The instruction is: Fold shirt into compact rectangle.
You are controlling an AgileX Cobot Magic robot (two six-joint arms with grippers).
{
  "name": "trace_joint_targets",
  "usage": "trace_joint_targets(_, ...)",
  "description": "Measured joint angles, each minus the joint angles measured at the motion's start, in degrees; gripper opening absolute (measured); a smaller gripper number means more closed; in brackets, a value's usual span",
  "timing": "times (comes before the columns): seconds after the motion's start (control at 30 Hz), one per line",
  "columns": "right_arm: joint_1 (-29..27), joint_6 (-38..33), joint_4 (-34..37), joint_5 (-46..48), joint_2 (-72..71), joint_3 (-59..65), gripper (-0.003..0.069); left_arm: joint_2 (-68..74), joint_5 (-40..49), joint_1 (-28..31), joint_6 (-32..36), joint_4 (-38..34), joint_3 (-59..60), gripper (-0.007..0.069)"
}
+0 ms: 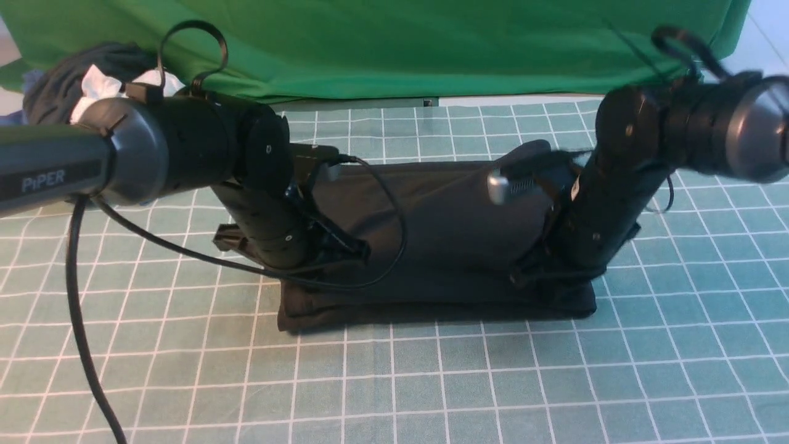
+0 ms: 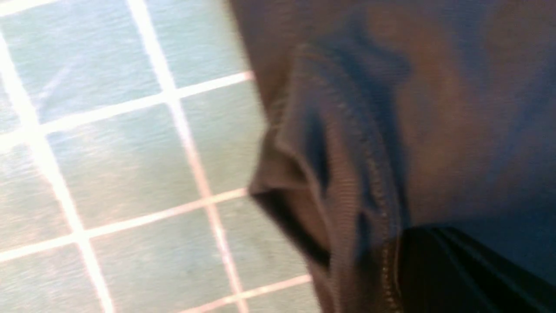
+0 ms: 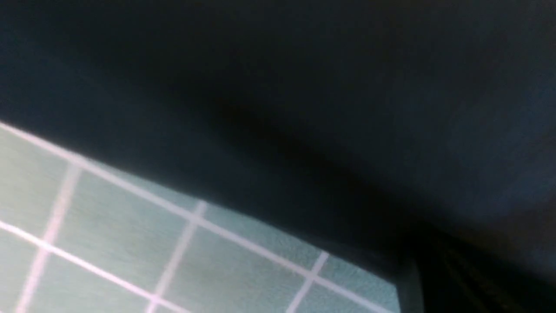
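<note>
The tips of both grippers are hard to see, because they are black and sit right against the big black folded shirt (image 1: 444, 234). So I cannot tell if the left gripper (image 1: 352, 250) is pinching cloth, and I cannot tell for the right gripper (image 1: 525, 277) either. The left wrist view is blurry. It shows only a stitched edge of the shirt (image 2: 347, 182) bunched up over the blue-green mat with white grid lines (image 2: 108, 152). The right wrist view is almost all dark shirt (image 3: 304, 87), with one corner of the mat (image 3: 130, 243). No print or label shows on the shirt. The far left end of the shirt is hidden behind the left arm. At the far left, a heap of dark and white clothes (image 1: 68, 86) is partly covered by that arm. The left arm comes in from the left, bends, and slopes down to the shirt's left end, with a thin black cable (image 1: 80, 308) hanging from it. The right arm comes in from the right, bends, and points down to the shirt's near right corner. The shirt lies flat in the middle of the mat (image 1: 394, 382), in front of the green cloth wall (image 1: 394, 43). It is a wide band, and its long side runs from left to right.
</note>
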Motion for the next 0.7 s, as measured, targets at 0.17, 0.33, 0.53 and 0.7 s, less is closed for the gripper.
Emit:
trace_joint_targets(0.17,-0.7,3.0,-0.2,-2.8,-0.6,2.5,-0.0003,0.0,-1.6,0.1,-4.6,2.9,0.7,0.0011)
trace_joint_targets(0.33,-0.8,3.0,-0.4,-2.9,-1.2,2.9,-0.0001,0.0,-2.7,0.2,-5.6,3.9,3.7,0.0011)
trace_joint_targets(0.53,-1.3,2.5,-3.0,-1.7,-4.4,3.9,-0.0001,-0.7,-0.1,0.4,-7.2,7.0,5.4,0.0011)
trace_joint_targets(0.7,-1.9,2.4,-6.7,-1.5,-10.6,3.9,-0.0001,-6.9,0.3,0.4,-7.3,7.4,5.4,0.0011)
